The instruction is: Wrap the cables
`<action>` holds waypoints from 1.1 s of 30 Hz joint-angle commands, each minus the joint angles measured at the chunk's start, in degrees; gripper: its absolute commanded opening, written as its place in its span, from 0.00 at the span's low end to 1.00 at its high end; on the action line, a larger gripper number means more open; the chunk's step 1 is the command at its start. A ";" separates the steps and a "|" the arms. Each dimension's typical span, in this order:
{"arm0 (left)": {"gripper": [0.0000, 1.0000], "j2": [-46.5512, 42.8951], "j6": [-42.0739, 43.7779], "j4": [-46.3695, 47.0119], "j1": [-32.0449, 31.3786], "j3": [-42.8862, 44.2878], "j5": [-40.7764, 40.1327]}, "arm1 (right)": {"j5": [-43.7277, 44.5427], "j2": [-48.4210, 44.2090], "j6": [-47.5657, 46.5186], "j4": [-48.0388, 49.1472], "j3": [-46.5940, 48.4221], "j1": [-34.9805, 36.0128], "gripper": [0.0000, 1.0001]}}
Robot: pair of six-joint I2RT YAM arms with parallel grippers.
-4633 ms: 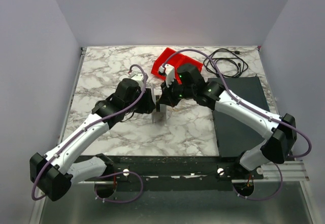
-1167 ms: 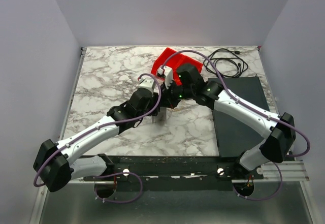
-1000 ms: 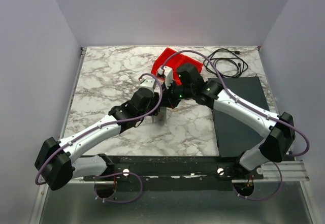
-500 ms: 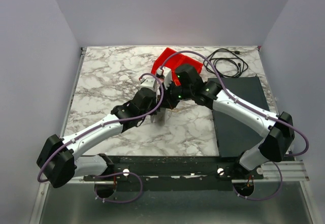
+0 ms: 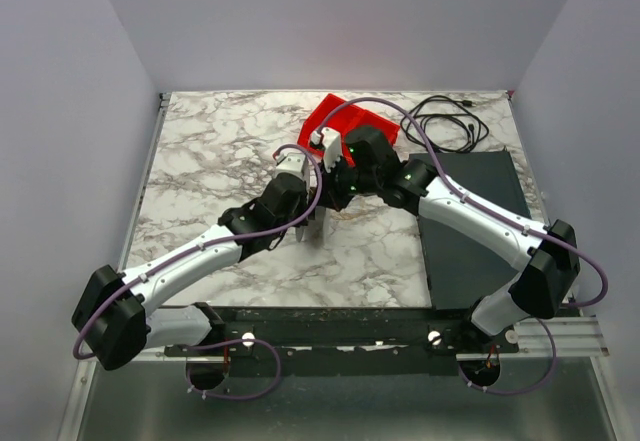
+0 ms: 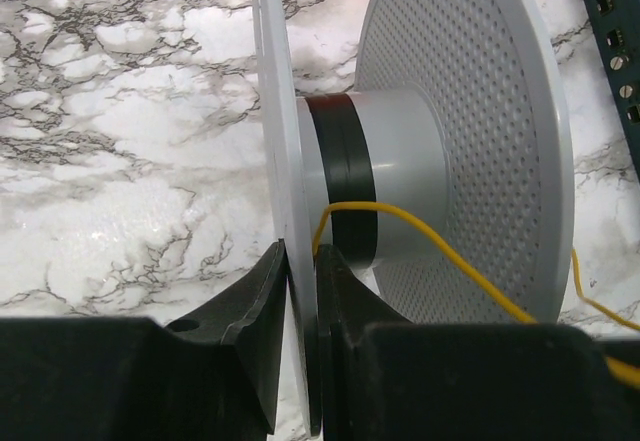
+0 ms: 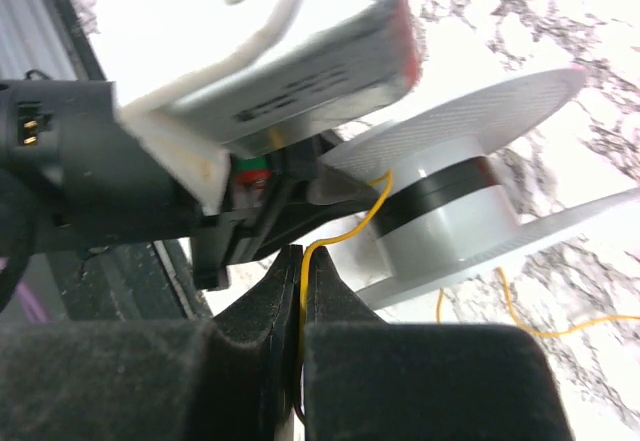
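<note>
My overhead camera looks down on the whole table (image 5: 200, 161) from behind; both wrist cameras sit close on one grey spool (image 6: 400, 161).

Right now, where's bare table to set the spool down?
Bare: far-left marble, left of the bin; also the near-centre marble between left arm and right arm. Crowded: mid-table at spool and wire, and the far-right corner with the cord.

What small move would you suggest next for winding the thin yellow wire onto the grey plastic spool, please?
Probably the right gripper should carry the thin yellow wire around the hub of the grey plastic spool, laying a turn. It pinches the wire, which curves loosely to the hub, while the left gripper clamps the spool's flange.
</note>
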 commanded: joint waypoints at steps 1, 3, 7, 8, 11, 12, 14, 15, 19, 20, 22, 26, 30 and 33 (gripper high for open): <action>0.00 -2.41 1.38 -0.27 -0.58 -0.16 -1.39 | 9.74 0.29 1.06 1.34 -0.28 0.29 0.01; 0.00 -3.03 2.45 -0.55 -0.67 -0.07 -1.11 | 12.49 0.48 1.52 1.33 0.27 0.29 0.01; 0.00 -3.84 4.50 -1.03 -0.82 -0.39 0.07 | 16.68 0.54 2.13 2.02 0.78 0.29 0.01; 0.00 -4.15 4.62 -0.86 -0.83 -0.70 0.37 | 17.09 0.77 2.22 2.03 0.94 0.29 0.01; 0.00 -4.65 4.24 -1.05 -0.88 -1.39 -0.41 | 17.24 1.86 2.76 2.42 1.22 0.29 0.01; 0.00 -4.83 4.08 -1.11 -0.92 -1.49 -0.71 | 17.27 2.24 2.94 2.68 1.06 0.29 0.01; 0.00 -5.24 4.08 -0.46 -0.89 -2.07 -0.46 | 18.68 2.58 3.34 3.38 0.63 0.29 0.01; 0.00 -5.43 4.12 -0.36 -0.98 -2.26 -0.67 | 19.47 2.80 3.43 3.57 0.60 0.29 0.01; 0.00 -6.51 5.37 -1.34 -1.63 -1.75 -1.72 | 27.48 4.13 3.00 4.12 1.53 0.29 0.11; 0.00 -7.00 5.76 -1.56 -1.82 -1.59 -1.70 | 28.64 4.57 2.90 4.22 1.99 0.29 0.16; 0.00 -8.08 6.08 -2.48 -2.01 -1.10 -2.45 | 30.62 5.39 2.60 4.80 2.95 0.31 0.24; 0.00 -10.40 5.91 -4.33 -2.09 -0.73 -3.14 | 30.11 5.00 2.64 7.40 2.94 -0.55 0.43; 0.00 -12.73 5.75 -5.64 -2.05 0.05 -2.26 | 26.43 4.15 3.01 9.24 2.01 -2.11 0.60; 0.00 -13.39 5.28 -7.50 -2.03 1.43 -1.99 | 22.50 3.34 3.47 10.92 1.07 -3.47 0.68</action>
